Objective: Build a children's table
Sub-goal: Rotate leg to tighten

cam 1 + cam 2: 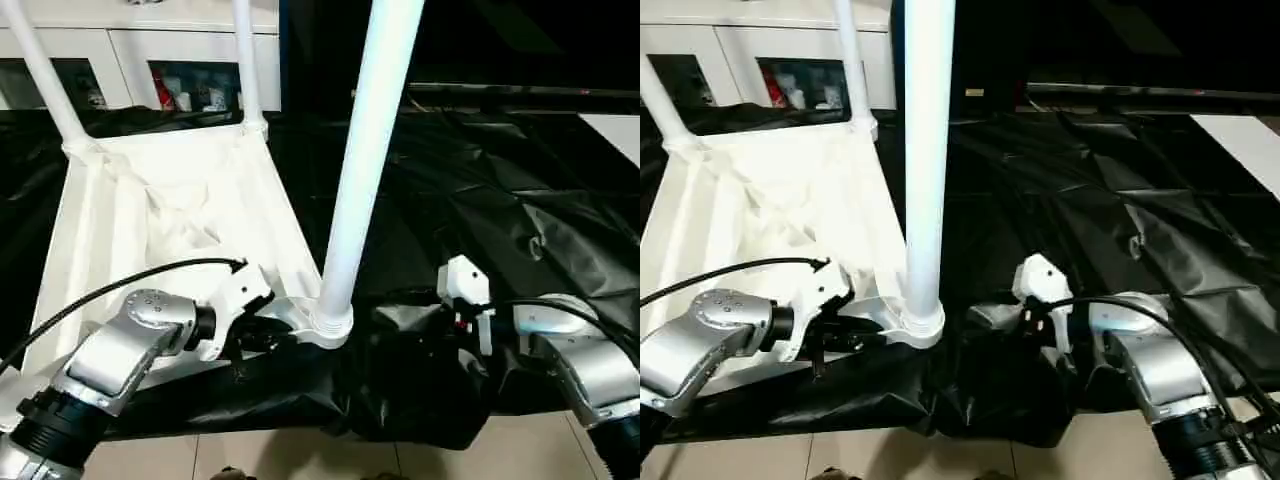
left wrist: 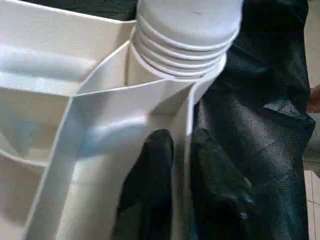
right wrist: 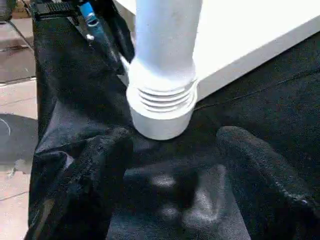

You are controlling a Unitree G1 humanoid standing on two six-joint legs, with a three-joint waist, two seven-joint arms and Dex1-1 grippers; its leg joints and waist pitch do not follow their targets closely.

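Children's table (image 1: 170,230) lies upside down on black plastic sheeting (image 1: 480,220) spread over the surface, ribbed underside up. Near edge of the tabletop sits close to the surface's front edge; tiled floor (image 1: 260,455) shows just below it. Three legs stand upright in corner sockets: two at the far corners (image 1: 45,75) (image 1: 245,60), one at the near right corner (image 1: 365,150), its ridged collar seated in the rounded socket (image 1: 320,325).

Left claw (image 2: 181,165) at the near right corner, just beside the socket: black fingers (image 2: 150,190) pressed together on the thin rim wall of the tabletop, one finger each side.

Right claw (image 3: 172,165) low over the sheeting to the right of the same corner, fingers (image 3: 95,175) spread wide, nothing between them, the leg's collar just ahead and apart from both tips.

Open room: wide wrinkled sheeting to the right and beyond, unoccupied. White cabinet (image 1: 190,50) with glass doors stands behind the far edge. A white panel edge (image 1: 615,130) shows far right. No legible writing or labels.
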